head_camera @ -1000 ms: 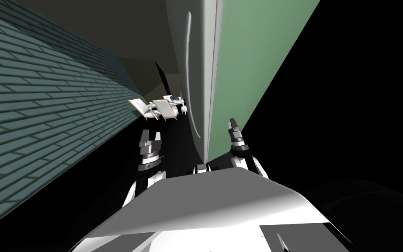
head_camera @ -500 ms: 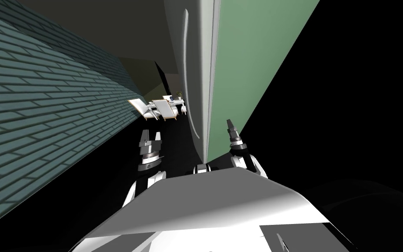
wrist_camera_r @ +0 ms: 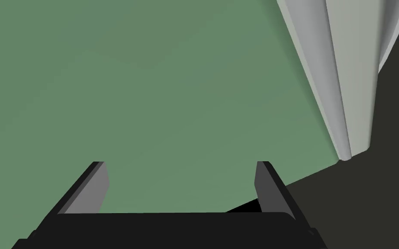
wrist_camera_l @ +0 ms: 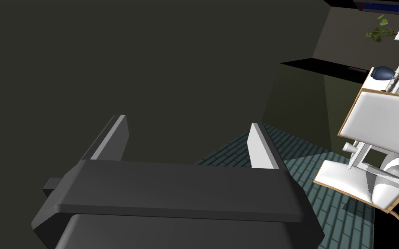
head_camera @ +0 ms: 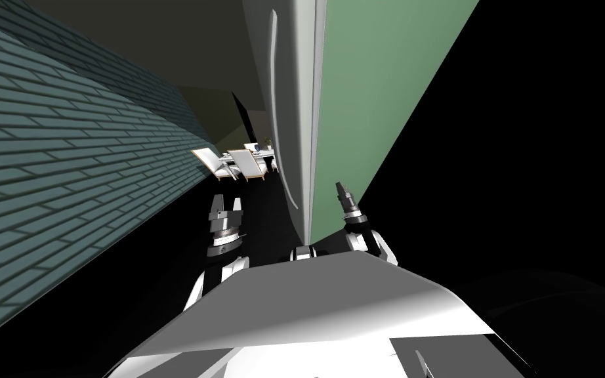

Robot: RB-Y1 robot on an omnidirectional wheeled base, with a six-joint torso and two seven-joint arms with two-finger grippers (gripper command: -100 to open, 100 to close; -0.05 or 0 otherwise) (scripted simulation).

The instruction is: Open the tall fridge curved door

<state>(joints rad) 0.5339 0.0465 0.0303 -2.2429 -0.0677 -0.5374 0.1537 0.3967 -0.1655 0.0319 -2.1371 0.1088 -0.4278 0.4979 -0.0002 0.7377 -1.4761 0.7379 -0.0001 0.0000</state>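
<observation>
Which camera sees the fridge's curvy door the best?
The head view: it shows the grey curved door along its height, with its long handle. The right wrist view catches just the door's edge beside a green surface. The left wrist view faces a dark wall and white chairs instead.

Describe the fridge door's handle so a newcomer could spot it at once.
Find the tall fridge with its flat green side. Its curved light grey door runs along that side's left edge. The handle is the long thin bowed bar on the door, the only raised strip there.
</observation>
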